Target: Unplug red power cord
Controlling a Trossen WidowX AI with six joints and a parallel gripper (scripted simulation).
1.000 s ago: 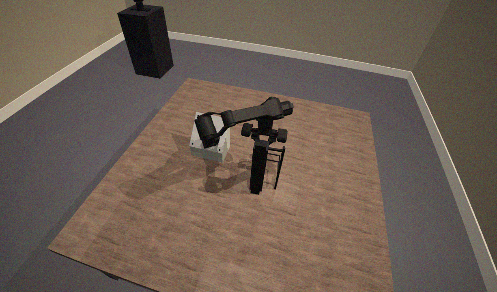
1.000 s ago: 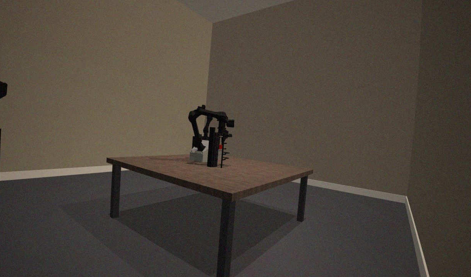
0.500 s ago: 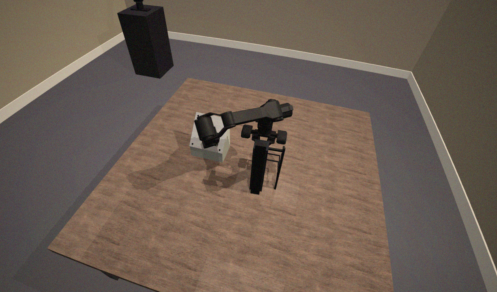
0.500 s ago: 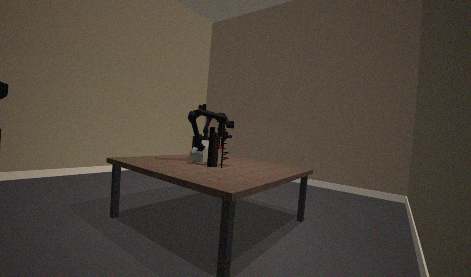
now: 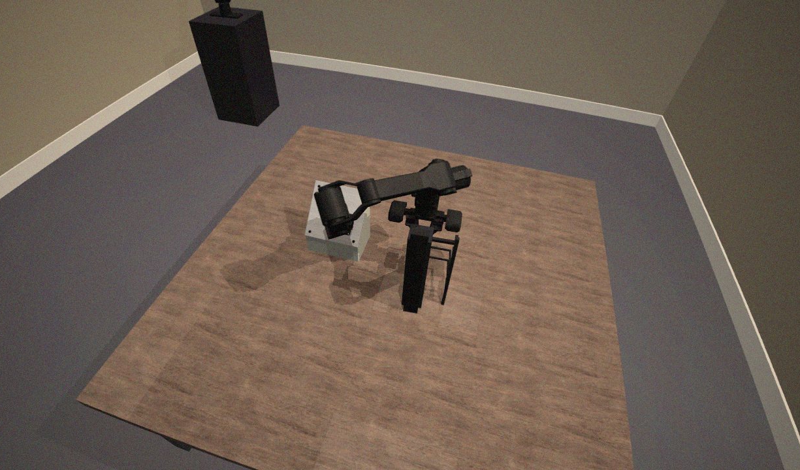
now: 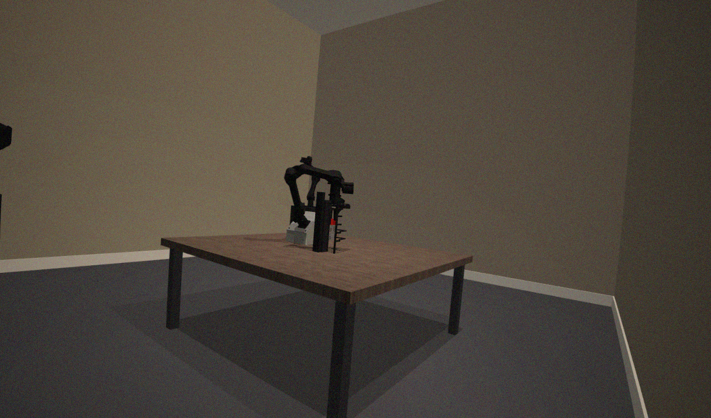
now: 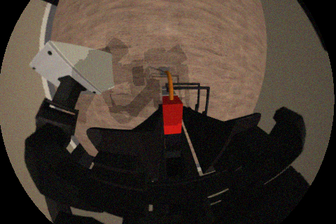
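Red plug (image 7: 172,115) sat right in the middle of the wrist view, between the robot's two dark fingers, which were spread apart and not clamped on its sides. They were open that way, I think, so the arm (image 5: 390,187) could grip it and pull it straight out of the tall black power strip (image 5: 416,266), which stood upright on the brown wooden surface (image 5: 273,362). The arm reached over from its white base box (image 5: 355,239) and pointed down beside the strip, so the pull would most likely go sideways. A thin orange-looking bit of cord (image 7: 170,86) came out of the far end of the plug and curved away toward the surface. Next to the strip stood a thin black wire rack (image 5: 446,257), very near it. Some things were hard to see. From the top view the plug was hidden under the arm and the gripper. From the side view only a tiny red spot (image 6: 332,222) showed beside the strip, too small to tell much. I could not tell whether the plug was still in its socket or already a little way out, because the dark fingers and the dark strip blended together. Where the rest of the cord went was hidden too.
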